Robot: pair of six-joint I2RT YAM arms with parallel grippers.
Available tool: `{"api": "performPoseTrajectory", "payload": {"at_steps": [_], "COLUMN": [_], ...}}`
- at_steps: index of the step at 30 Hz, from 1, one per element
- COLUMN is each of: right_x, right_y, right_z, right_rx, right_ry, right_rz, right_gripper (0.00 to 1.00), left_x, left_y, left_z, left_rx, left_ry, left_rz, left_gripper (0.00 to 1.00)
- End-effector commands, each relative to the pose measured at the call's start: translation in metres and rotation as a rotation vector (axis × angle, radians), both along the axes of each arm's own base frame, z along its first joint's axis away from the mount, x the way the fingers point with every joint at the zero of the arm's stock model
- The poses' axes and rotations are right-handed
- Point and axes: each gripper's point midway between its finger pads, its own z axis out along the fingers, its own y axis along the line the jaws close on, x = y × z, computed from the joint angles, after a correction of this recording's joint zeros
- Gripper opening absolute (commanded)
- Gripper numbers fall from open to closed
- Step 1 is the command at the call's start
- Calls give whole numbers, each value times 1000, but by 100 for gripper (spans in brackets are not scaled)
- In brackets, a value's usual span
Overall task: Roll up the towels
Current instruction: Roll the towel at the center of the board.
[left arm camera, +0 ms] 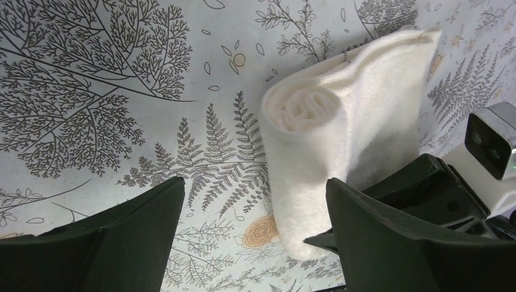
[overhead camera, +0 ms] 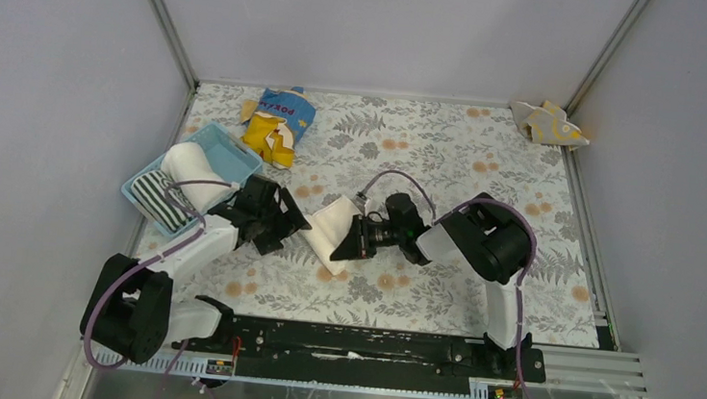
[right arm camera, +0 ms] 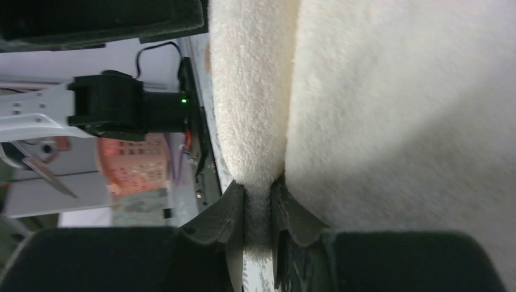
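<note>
Since the right gripper pinches only a thin fold of the half-rolled cream-white cloth towel on the fern-printed tabletop, while the left gripper gapes empty alongside, a tug may unravel it.

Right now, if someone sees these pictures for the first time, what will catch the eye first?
The half-rolled cream towel at the centre of the table, pinched by the right gripper while the left gripper stands open beside it. Next, the blue basket at the left, holding a rolled white towel and a striped one.
</note>
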Motion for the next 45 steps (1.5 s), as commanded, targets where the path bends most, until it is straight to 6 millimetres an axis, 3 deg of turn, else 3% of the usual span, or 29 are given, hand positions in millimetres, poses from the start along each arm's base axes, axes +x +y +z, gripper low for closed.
{"api": "performPoseTrajectory", "payload": {"at_steps": [1, 8, 14, 17, 23, 31, 35, 39, 41, 45], "right_x": [-7, -11, -7, -4, 15, 36, 36, 25, 20, 18], "right_y": [-6, -12, -13, -16, -35, -56, -45, -26, -17, -8], "right_z": [12, -13, -20, -15, 1, 31, 61, 76, 79, 66], "right_rx": [128, 72, 25, -26, -260, -547, -629, -699, -728, -839], "right_ry": [158, 260, 261, 198, -13, -360, -593, -788, -870, -982], "right_rz": [-18, -54, -65, -66, -93, -117, -114, -70, -53, -37], "right_gripper": [15, 16, 18, 26, 44, 53, 57, 61, 62, 63], "left_x": [11, 30, 32, 27, 16, 12, 10, 9, 9, 8], "left_y": [-11, -24, -23, -19, -10, -5, -3, -4, -4, -5], "left_z": [0, 0, -22, -36, -54, -59, -61, -62, -62, -63], "left_rx": [-60, -86, -47, -12, 34, 62, 67, 64, 64, 59], "left_ry": [-22, -35, 17, 55, 105, 120, 130, 136, 135, 140], "left_rz": [-6, -28, -24, -16, -11, -1, 2, 0, 1, -2], "left_gripper": [84, 79, 70, 68, 67, 66, 66, 66, 66, 66]}}
